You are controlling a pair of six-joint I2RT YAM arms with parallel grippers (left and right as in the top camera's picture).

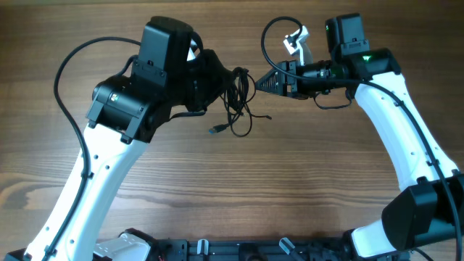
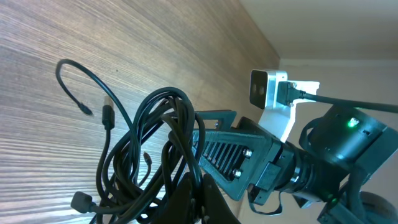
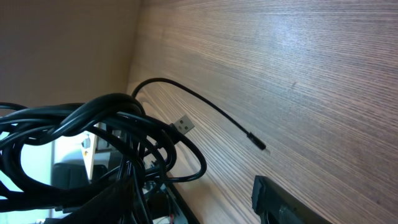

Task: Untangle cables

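Observation:
The cables are a bunch of thin black cords hanging in loops high above the wooden table, with a plug end trailing at the lower left. My left gripper is shut on strands at the top of the bunch; in the left wrist view its fingers pinch the cords. My right gripper is open, right beside the bunch on its right, and it also shows in the left wrist view. In the right wrist view the cables loop over its left finger, and a USB plug sticks out beyond the jaws.
The right arm's white camera mount stands just behind the grippers. The left arm's thick black cable arcs over the table at the left. The arm bases line the front edge. The table's far edge meets a wall.

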